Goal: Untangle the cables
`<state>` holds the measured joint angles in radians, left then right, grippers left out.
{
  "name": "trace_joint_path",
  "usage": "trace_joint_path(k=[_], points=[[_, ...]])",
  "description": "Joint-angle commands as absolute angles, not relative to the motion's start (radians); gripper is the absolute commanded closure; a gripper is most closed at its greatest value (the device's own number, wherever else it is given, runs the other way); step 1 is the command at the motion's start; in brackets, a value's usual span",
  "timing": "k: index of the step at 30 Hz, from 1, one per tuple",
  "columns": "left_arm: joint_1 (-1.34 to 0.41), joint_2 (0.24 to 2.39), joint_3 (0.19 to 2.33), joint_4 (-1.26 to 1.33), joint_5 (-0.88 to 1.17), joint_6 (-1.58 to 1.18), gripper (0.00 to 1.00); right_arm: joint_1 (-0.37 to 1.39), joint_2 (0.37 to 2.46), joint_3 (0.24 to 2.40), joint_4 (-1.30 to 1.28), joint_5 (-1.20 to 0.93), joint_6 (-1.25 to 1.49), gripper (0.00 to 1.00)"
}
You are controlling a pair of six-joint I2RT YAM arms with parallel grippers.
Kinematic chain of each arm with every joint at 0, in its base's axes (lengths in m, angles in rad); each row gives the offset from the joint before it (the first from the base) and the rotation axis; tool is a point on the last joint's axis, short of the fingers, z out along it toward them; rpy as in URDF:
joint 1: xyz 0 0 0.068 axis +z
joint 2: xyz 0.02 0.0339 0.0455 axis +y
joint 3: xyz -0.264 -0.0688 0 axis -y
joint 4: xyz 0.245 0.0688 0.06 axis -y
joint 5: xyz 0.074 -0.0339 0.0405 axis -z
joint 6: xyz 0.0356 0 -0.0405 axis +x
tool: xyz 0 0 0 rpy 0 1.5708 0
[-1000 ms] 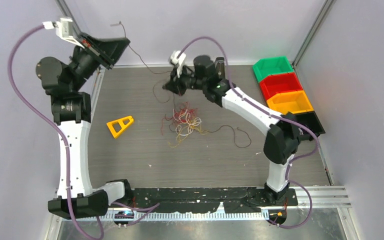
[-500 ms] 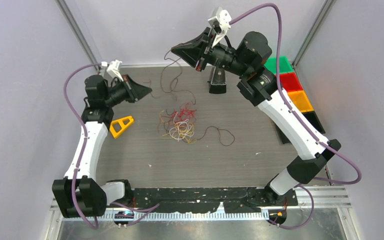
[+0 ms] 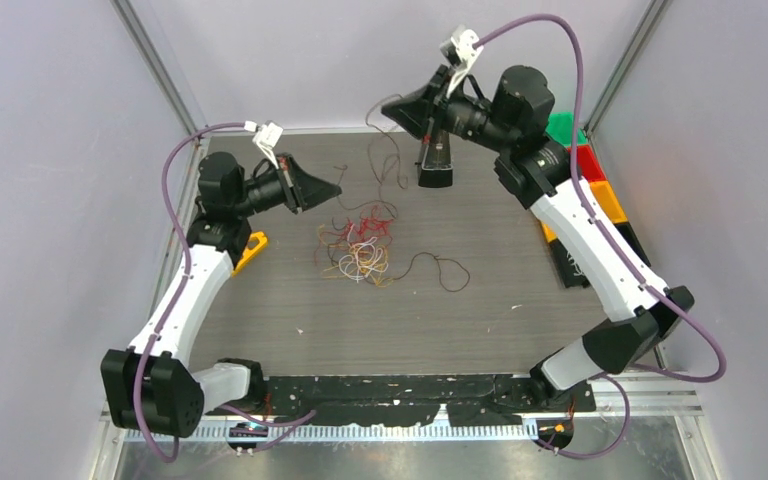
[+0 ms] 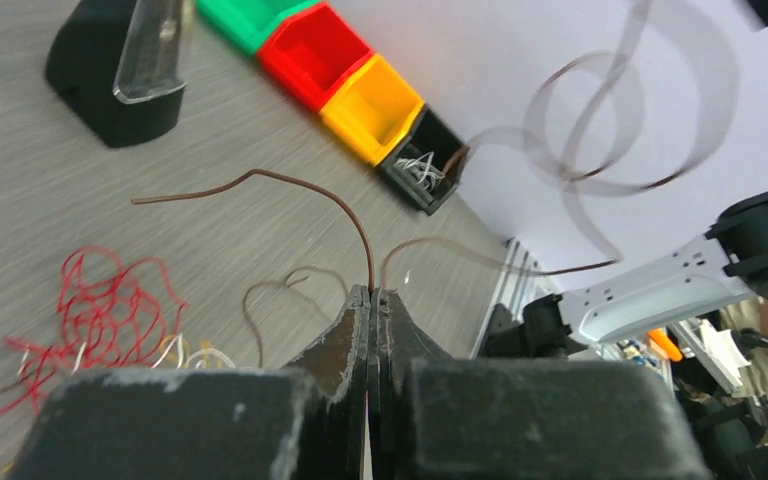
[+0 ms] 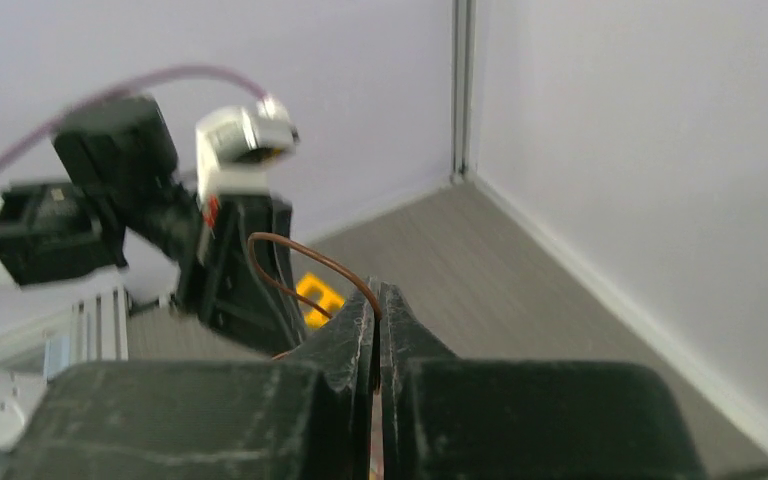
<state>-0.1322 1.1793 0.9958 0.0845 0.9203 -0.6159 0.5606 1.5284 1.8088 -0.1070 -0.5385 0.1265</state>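
Observation:
The cables lie as a tangle [image 3: 358, 245] of red, yellow and white wires mid-table, also in the left wrist view [image 4: 110, 300]. My left gripper [image 3: 338, 190] hovers just left of and behind the tangle. It is shut on a dark brown wire [image 4: 260, 178] at its tips [image 4: 371, 291]. My right gripper [image 3: 385, 105] is raised at the back. It is shut on a dark brown wire [image 5: 300, 255] at its tips [image 5: 376, 300]; the wire dangles in loops [image 3: 390, 150]. I cannot tell if both hold the same wire. Another brown strand [image 3: 442, 270] lies right of the tangle.
A black stand with a clear part [image 3: 435, 160] is at the back centre. Green [image 4: 250, 15], red [image 4: 320, 50], orange [image 4: 375, 100] and black [image 4: 425, 165] bins line the right edge. A yellow triangle [image 3: 254, 248] lies by my left arm.
My left gripper came down from the back left corner and moved right, towards the tangle. My right gripper rose higher with the brown wire, then shifted slightly right.

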Motion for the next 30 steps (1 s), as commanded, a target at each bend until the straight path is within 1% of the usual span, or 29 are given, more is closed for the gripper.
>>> trace_joint_path(k=[1,4,6,15,19,24,30], points=[[-0.161,1.21,1.068,0.299,0.949,-0.727,1.0,0.544,1.423,1.653,-0.219,-0.658,0.038,0.95],[-0.188,1.237,1.113,0.312,0.951,-0.74,1.0,0.546,1.393,1.542,-0.22,-0.706,0.04,0.95],[-0.209,1.256,1.128,0.36,0.969,-0.798,1.0,0.551,1.392,1.511,-0.201,-0.715,0.057,0.94],[-0.238,1.342,1.13,0.622,0.957,-1.163,1.0,0.582,1.435,1.504,-0.168,-0.768,0.042,0.9],[-0.247,1.343,1.126,0.63,0.95,-1.18,1.0,0.596,1.443,1.505,-0.135,-0.787,0.058,0.89],[-0.253,1.338,1.121,0.629,0.938,-1.177,1.0,0.606,1.45,1.492,-0.125,-0.798,0.083,0.84],[-0.279,1.334,1.121,0.63,0.939,-1.176,1.0,0.607,1.483,1.507,-0.089,-0.756,0.123,0.83]])
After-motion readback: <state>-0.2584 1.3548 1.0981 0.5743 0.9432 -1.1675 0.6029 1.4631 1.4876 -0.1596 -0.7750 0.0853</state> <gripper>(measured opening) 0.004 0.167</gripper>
